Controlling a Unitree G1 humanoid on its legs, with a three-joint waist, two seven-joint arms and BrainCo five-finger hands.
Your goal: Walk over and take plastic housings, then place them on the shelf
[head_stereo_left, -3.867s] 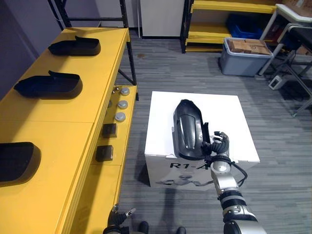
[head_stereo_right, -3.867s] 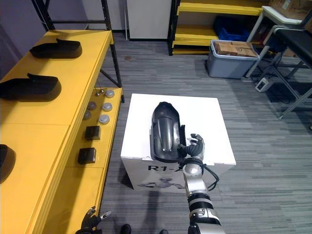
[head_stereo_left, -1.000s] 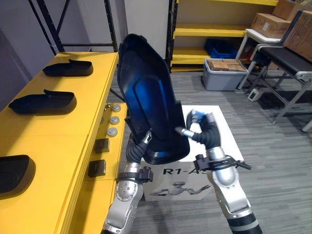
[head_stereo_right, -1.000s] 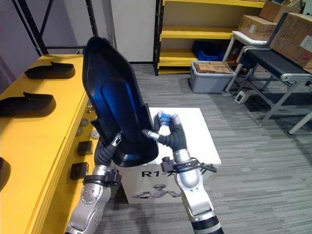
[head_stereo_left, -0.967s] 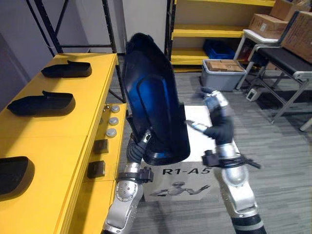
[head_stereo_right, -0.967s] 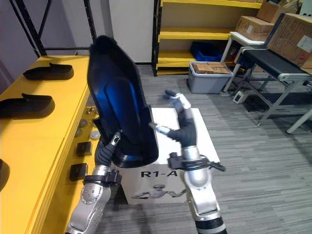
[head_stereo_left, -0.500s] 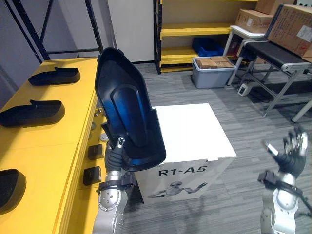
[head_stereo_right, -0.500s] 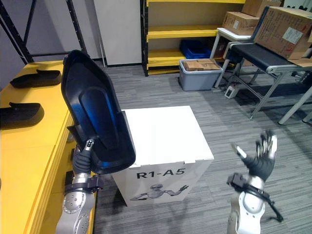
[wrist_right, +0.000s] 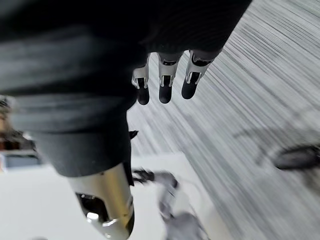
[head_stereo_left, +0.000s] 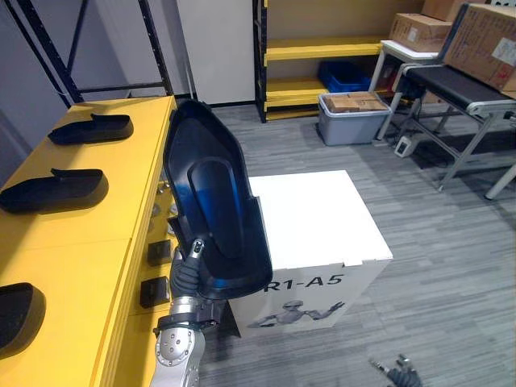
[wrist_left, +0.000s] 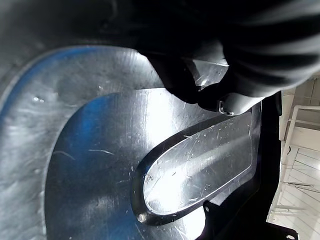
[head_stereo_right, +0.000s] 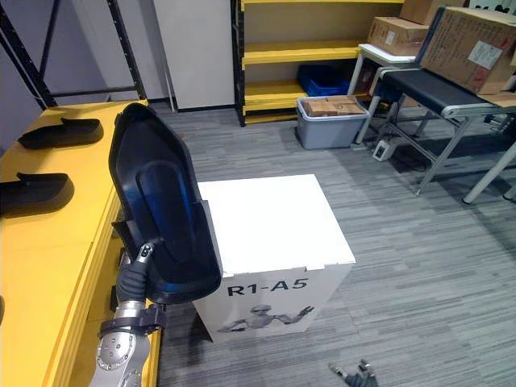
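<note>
Beside yellow shelf, left hand clutches black housing upright; right hand loose-fingered over grey floor.

We note a grey striped carpet floor throughout. A long yellow shelf runs along the left side, with black steel uprights at its far end and a grey wall behind it. A white box stands mid-floor, just beside the shelf. At the back we record a white panel and yellow racking. A blue bin sits low in the racking, and a grey tote in front of it holds a cardboard box. To the right, a black-topped metal-legged table stands near stacked cartons.
</note>
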